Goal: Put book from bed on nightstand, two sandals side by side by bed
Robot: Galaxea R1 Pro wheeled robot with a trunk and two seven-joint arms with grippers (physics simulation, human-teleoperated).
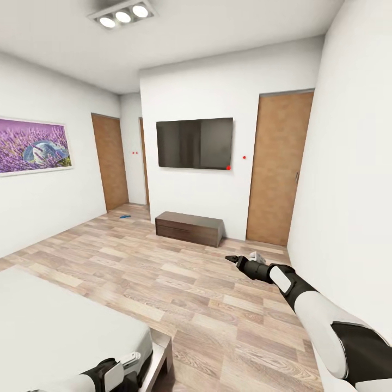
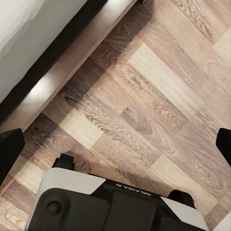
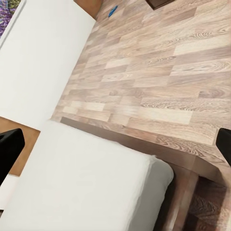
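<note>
The right arm reaches forward over the floor (image 1: pixel 179 283), its right gripper (image 1: pixel 235 259) pointing toward the low dark wood bench (image 1: pixel 189 227); its fingers (image 3: pixel 9 147) stand spread wide, holding nothing. The left gripper (image 2: pixel 115 144) hangs low beside the bed (image 1: pixel 60 326), fingers (image 2: pixel 8 149) also spread. Mirrored letters on the robot's base are small but readable. The floor is light brown wood-grain planks; the mattress is plain off-white on a dark frame. One blue sandal (image 1: pixel 125 216) lies far off, near the doorway.

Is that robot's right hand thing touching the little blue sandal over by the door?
Apart. The head view shows the right gripper in mid-air, with wide bare floor between it and the sandal.
</note>
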